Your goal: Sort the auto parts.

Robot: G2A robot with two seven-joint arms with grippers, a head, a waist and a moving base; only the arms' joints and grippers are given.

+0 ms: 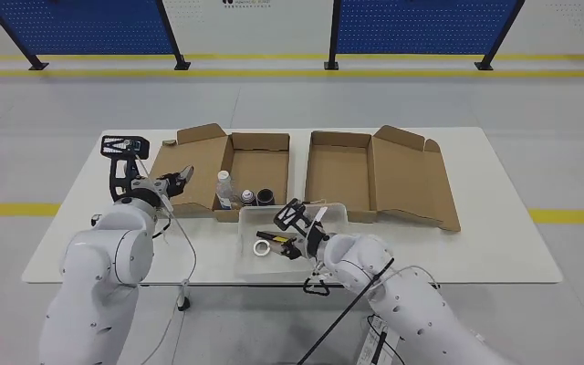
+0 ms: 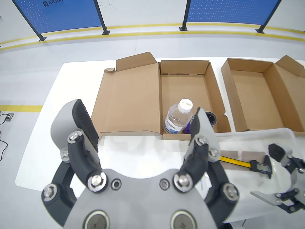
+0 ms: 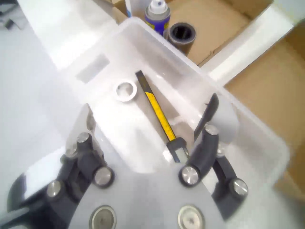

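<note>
A clear plastic bin (image 1: 274, 209) near the table's front edge holds a yellow-and-black caliper (image 3: 157, 106) and a white ring (image 3: 126, 91). My right gripper (image 3: 150, 110) hangs open just above the bin, its fingers on either side of the caliper's black head. The left cardboard box (image 2: 185, 89) holds a water bottle (image 2: 177, 117), a spray can (image 3: 157, 13) and a black cylinder (image 3: 182, 35) at its near end. My left gripper (image 2: 139, 117) is open and holds nothing, above the table by that box's open flap (image 1: 187, 164).
A second open cardboard box (image 1: 342, 173) lies to the right of the first, its lid folded out toward the table's right side. The bin (image 3: 181, 55) butts against the near walls of both boxes. Bare white table (image 1: 493, 246) lies at front right.
</note>
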